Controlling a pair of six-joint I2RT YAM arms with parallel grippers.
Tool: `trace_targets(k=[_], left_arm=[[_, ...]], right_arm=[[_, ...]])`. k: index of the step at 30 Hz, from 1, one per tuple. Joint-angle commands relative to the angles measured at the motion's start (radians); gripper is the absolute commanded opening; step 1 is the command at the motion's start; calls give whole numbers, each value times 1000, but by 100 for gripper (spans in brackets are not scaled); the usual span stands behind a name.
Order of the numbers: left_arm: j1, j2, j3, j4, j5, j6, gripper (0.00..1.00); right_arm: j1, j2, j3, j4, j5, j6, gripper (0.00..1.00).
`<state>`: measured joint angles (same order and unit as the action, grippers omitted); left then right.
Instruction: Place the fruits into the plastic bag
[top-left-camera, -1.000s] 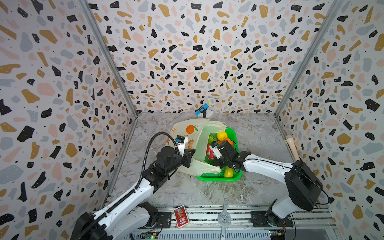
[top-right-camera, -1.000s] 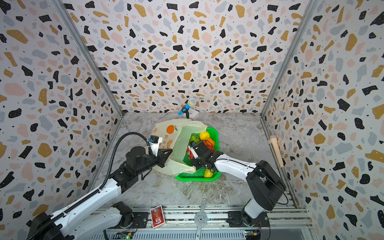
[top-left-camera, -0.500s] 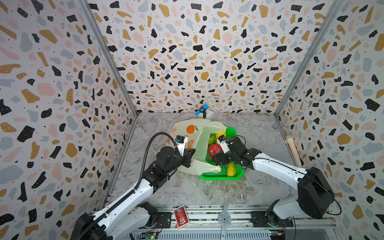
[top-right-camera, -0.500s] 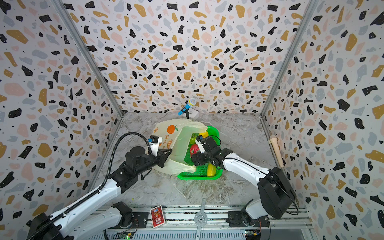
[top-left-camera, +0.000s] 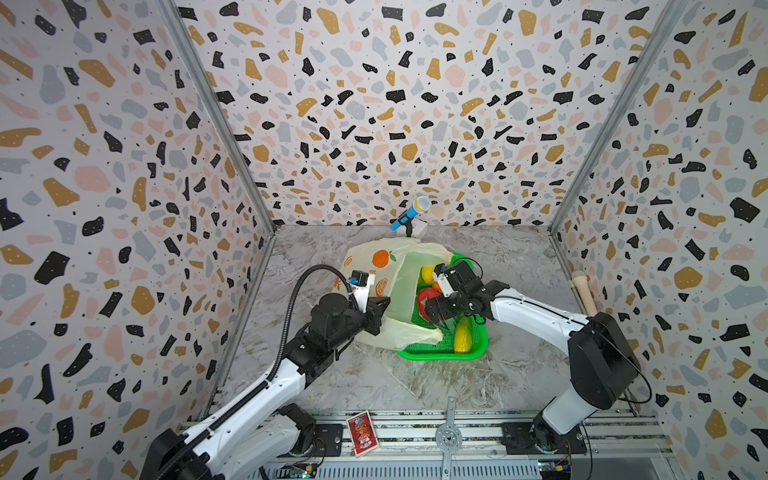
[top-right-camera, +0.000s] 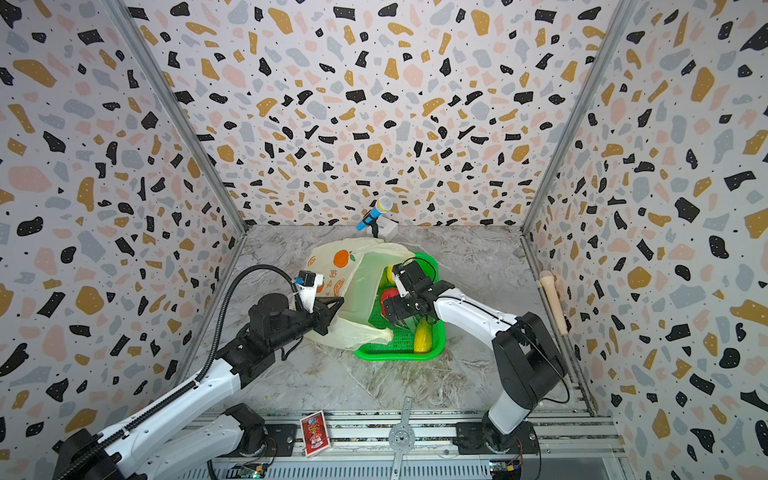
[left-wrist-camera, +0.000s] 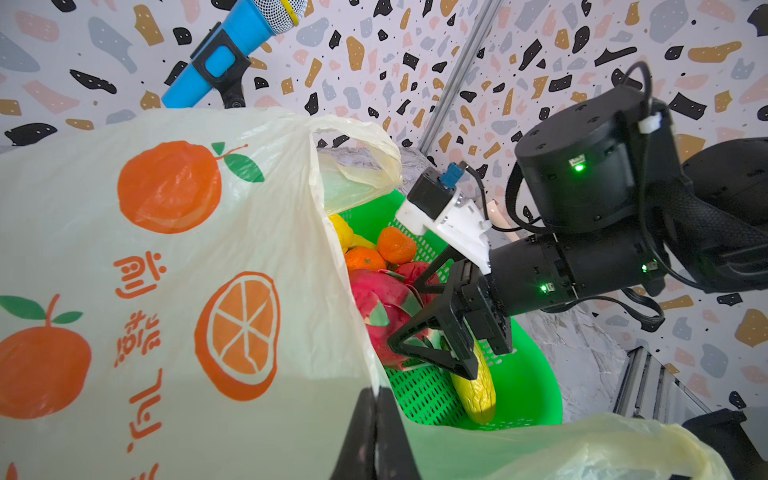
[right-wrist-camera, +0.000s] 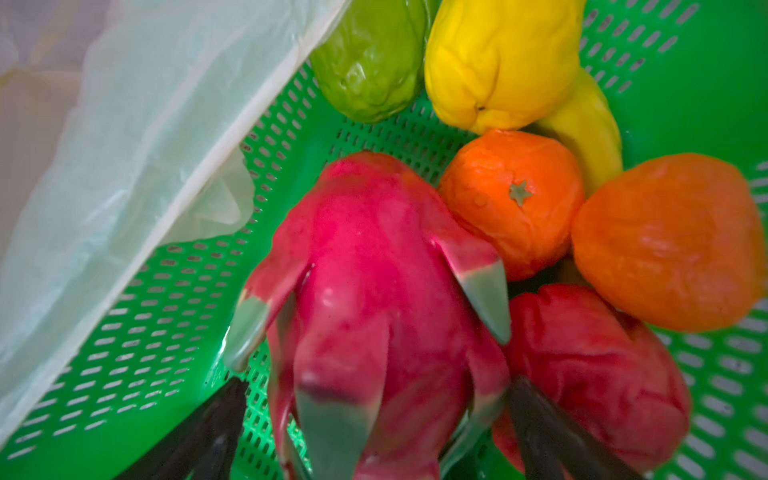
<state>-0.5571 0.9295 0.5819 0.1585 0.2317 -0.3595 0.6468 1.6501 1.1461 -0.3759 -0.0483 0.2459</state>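
Observation:
The plastic bag (top-left-camera: 386, 266) (left-wrist-camera: 187, 249) lies left of the green basket, with its mouth draped over the basket's left rim. My left gripper (top-left-camera: 384, 303) (left-wrist-camera: 376, 390) is shut on the bag's edge. In the basket lie the fruits: a dragon fruit (right-wrist-camera: 374, 270) (left-wrist-camera: 382, 307), two oranges (right-wrist-camera: 511, 199) (right-wrist-camera: 669, 241), a red apple (right-wrist-camera: 590, 365), a bumpy green fruit (right-wrist-camera: 370, 54), a lemon (right-wrist-camera: 498, 58), a banana (right-wrist-camera: 590, 124) and a yellow-green mango (top-left-camera: 462, 338). My right gripper (top-left-camera: 434, 309) (right-wrist-camera: 378, 384) is open, one finger on each side of the dragon fruit.
The green perforated basket (top-left-camera: 440, 353) (right-wrist-camera: 166, 332) stands mid-table. A blue microphone (top-left-camera: 409, 212) on a stand is just behind the bag. A wooden handle (top-left-camera: 584, 291) leans at the right wall. A red card (top-left-camera: 361, 428) rests on the front rail.
My right gripper has gone from shut to wide open and now straddles the dragon fruit; its elbow shifted slightly to the left. The left gripper and the bag have not moved.

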Motion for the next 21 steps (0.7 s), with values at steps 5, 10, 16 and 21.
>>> trace_targets(k=[5, 10, 16, 21], left_arm=[[5, -22, -22, 48, 24, 17, 0], [5, -28, -27, 44, 23, 24, 0], [5, -29, -37, 46, 19, 24, 0], [5, -25, -35, 52, 19, 24, 0]], right_arm=[[-13, 97, 177, -120, 25, -34, 99], [-9, 172, 237, -186, 40, -35, 99], [-2, 211, 230, -226, 56, -31, 99], [30, 251, 219, -231, 79, -21, 99]])
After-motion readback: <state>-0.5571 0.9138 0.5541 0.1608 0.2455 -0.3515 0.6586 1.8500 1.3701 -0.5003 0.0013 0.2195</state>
